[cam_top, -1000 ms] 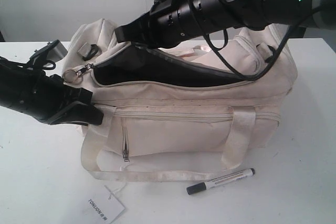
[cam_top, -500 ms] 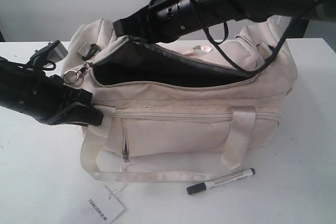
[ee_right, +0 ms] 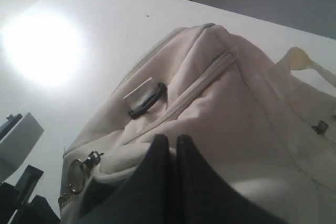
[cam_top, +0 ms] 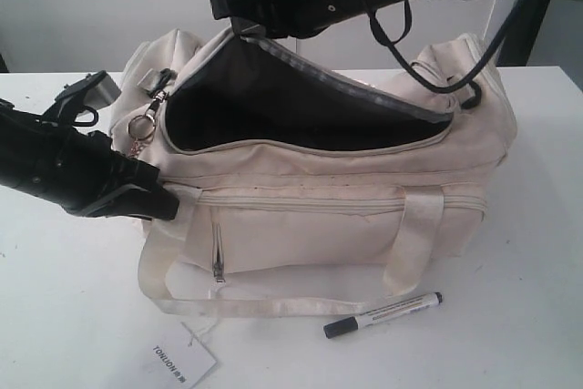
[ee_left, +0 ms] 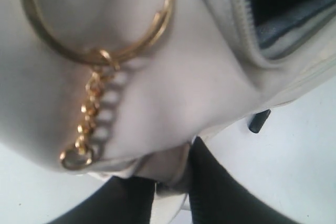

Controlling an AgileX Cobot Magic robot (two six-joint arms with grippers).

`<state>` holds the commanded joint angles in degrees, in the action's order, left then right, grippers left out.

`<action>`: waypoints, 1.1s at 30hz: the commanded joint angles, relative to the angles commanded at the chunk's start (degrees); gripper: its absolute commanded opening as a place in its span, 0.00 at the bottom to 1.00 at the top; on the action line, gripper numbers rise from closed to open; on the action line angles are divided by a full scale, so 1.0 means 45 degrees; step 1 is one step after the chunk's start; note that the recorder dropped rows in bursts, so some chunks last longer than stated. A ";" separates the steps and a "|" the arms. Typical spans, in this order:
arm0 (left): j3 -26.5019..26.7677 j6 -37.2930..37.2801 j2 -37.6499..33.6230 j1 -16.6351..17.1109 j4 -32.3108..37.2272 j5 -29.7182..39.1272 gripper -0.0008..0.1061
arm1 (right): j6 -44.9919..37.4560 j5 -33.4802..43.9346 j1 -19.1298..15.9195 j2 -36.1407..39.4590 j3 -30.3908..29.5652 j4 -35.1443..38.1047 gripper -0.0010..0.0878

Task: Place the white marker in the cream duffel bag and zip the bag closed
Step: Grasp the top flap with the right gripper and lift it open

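Top centre, the right end effector (cam_top: pixel 228 8) pinches the cream duffel bag (cam_top: pixel 319 225) by its open rim. The left end effector (cam_top: pixel 167 206) clamps its left end. The white marker (cam_top: pixel 383 314) lies lower right on the surface (cam_top: pixel 519 316).

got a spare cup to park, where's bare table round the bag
Bare table right of the white marker, and front-left between the hang tag and the left gripper. Crowded directly before the cream duffel bag: strap, marker, tag.
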<state>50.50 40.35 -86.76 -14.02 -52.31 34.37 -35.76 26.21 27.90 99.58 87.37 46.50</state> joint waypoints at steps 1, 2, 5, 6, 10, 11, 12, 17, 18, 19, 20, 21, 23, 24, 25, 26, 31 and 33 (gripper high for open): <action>0.0000 0.0000 0.0000 0.0000 0.0000 0.0000 0.01 | 0.0000 -0.0052 -0.0029 0.0000 0.0037 0.0000 0.01; 0.0000 0.0000 0.0000 0.0000 0.0000 0.0000 0.01 | 0.0034 -0.0024 -0.0064 0.0000 0.0104 0.0000 0.01; 0.0000 0.0000 0.0000 0.0000 0.0002 0.0026 0.01 | 0.0262 0.0312 -0.0131 0.0119 0.0466 0.0000 0.01; 0.0000 0.0000 0.0000 0.0000 0.0002 0.0026 0.01 | 0.0349 0.0380 -0.0166 0.0192 0.0604 0.0000 0.01; 0.0000 0.0039 0.0000 0.0000 0.0026 0.0026 0.01 | 0.0622 0.1015 -0.0299 0.0646 0.1331 0.0000 0.01; 0.0000 0.0039 0.0000 0.0000 0.0026 0.0026 0.01 | 0.0680 0.1148 -0.0357 0.0780 0.1507 0.0000 0.01; 0.0000 0.0039 0.0000 0.0000 0.0026 0.0026 0.01 | 0.0680 0.1290 -0.0383 0.0897 0.1695 0.0000 0.01; 0.0000 0.0144 0.0000 0.0000 0.0026 0.0002 0.01 | 0.0947 0.1705 -0.0741 0.1500 0.2480 0.0000 0.01; 0.0000 0.0217 0.0000 0.0000 0.0026 0.0002 0.01 | 0.1001 0.1826 -0.0870 0.1576 0.2629 0.0000 0.01; 0.0000 0.0356 0.0000 0.0000 0.0026 0.0002 0.01 | 0.1001 0.2009 -0.0975 0.1678 0.2819 0.0000 0.01; 0.0000 0.0421 0.0000 0.0000 0.0026 0.0002 0.01 | 0.1024 0.2227 -0.1091 0.1773 0.2997 0.0000 0.01; 0.0000 0.0421 0.0000 0.0000 0.0026 0.0002 0.01 | 0.1023 0.2417 -0.1218 0.1855 0.3147 0.0000 0.01; 0.0000 0.0449 0.0000 0.0000 0.0026 0.0002 0.01 | 0.1112 0.2858 -0.1441 0.2003 0.3440 0.0000 0.01; 0.0000 0.0448 0.0000 0.0000 0.0105 0.0002 0.01 | 0.1112 0.3098 -0.1563 0.2137 0.3573 0.0000 0.01; 0.0000 0.0448 0.0000 0.0000 0.0167 0.0002 0.01 | 0.1112 0.3253 -0.1639 0.2195 0.3672 0.0000 0.01; 0.0000 0.0448 0.0000 0.0000 0.0278 0.0002 0.01 | 0.1112 0.3383 -0.1747 0.2307 0.3746 0.0000 0.01; 0.0000 0.0448 0.0000 0.0000 0.0490 0.0002 0.01 | 0.1141 0.3528 -0.2068 0.2629 0.4147 0.0032 0.01; 0.0000 0.0448 0.0000 0.0000 0.0639 0.0002 0.01 | 0.1141 0.3528 -0.2159 0.2747 0.4332 0.0032 0.01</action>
<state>50.50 42.36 -86.76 -14.02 -49.43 34.38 -30.63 42.09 18.19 111.94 106.86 46.64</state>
